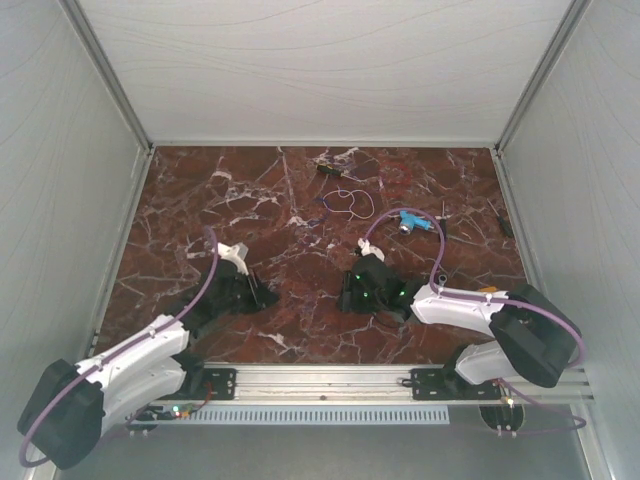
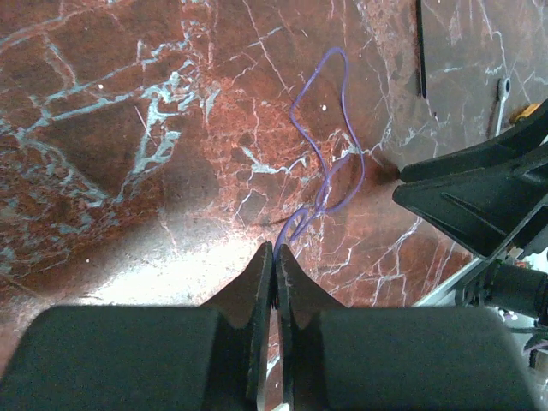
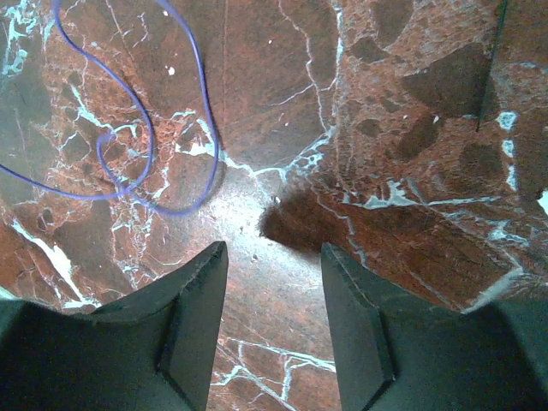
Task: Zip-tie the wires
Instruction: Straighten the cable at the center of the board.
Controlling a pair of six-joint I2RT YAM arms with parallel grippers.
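Judging wires point(image 2: 325, 193) light, limp, springy, best pinched where strands bunch, beside left gripper point(image 2: 274, 248) closed on them, with right gripper point(image 3: 274, 248) half-parted, empty, near wires.

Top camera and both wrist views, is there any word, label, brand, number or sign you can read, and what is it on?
None: no text can be read in any view.
The marble table, the wires and the blue-handled tool show no writing.
If the arms or their bases carry markings, they are too small and dark to make out.
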